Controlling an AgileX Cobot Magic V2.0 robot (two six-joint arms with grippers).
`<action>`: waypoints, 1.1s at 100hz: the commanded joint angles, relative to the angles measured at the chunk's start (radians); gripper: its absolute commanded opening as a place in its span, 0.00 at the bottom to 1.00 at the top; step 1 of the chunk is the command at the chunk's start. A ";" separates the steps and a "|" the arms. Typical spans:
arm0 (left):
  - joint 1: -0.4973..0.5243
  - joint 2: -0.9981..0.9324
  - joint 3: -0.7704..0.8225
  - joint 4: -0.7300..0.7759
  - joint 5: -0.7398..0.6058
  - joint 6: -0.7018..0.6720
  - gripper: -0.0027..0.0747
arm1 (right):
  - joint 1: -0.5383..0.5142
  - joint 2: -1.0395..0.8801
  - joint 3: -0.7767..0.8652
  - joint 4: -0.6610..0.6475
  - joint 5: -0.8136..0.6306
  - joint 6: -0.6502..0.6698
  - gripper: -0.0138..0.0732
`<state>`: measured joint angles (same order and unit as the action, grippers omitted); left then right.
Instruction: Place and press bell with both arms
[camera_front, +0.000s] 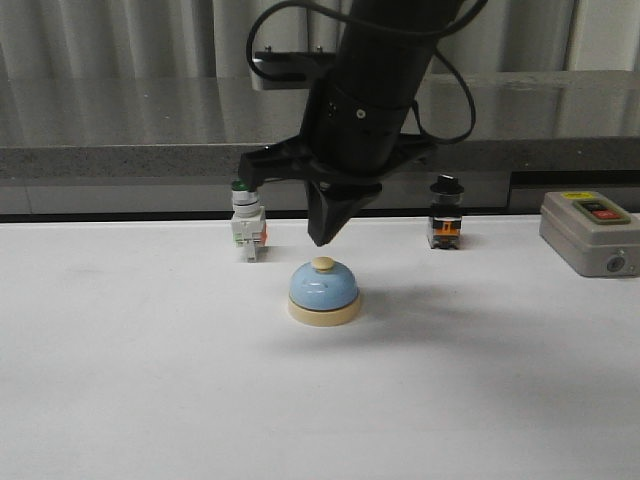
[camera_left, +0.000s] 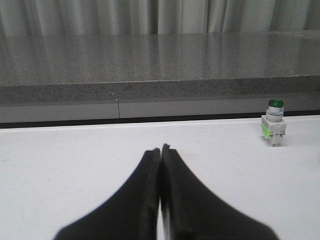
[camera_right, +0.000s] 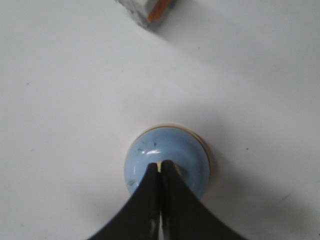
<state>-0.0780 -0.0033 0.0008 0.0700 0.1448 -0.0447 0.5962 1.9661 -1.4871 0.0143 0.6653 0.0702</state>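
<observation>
One bell (camera_front: 324, 291) | directly under right claw (camera_front: 320, 238) (clenched, just above button)

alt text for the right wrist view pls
Closed black gripper pointing down at the top of a light-blue bell on a white table. The corner of a white switch shows at the frame edge.

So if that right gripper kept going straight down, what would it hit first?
Most likely the cream button on top of the bell. The shut right gripper hangs just above it, apparently not touching yet.
</observation>
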 joint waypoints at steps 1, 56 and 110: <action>0.001 -0.027 0.041 -0.002 -0.083 -0.008 0.01 | -0.001 -0.084 -0.045 -0.020 -0.009 -0.009 0.09; 0.001 -0.027 0.041 -0.002 -0.083 -0.008 0.01 | -0.172 -0.382 0.188 -0.022 -0.038 -0.008 0.09; 0.001 -0.027 0.041 -0.002 -0.083 -0.008 0.01 | -0.390 -0.986 0.774 -0.022 -0.223 -0.008 0.09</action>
<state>-0.0780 -0.0033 0.0008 0.0700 0.1448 -0.0447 0.2189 1.0904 -0.7429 0.0000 0.5212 0.0702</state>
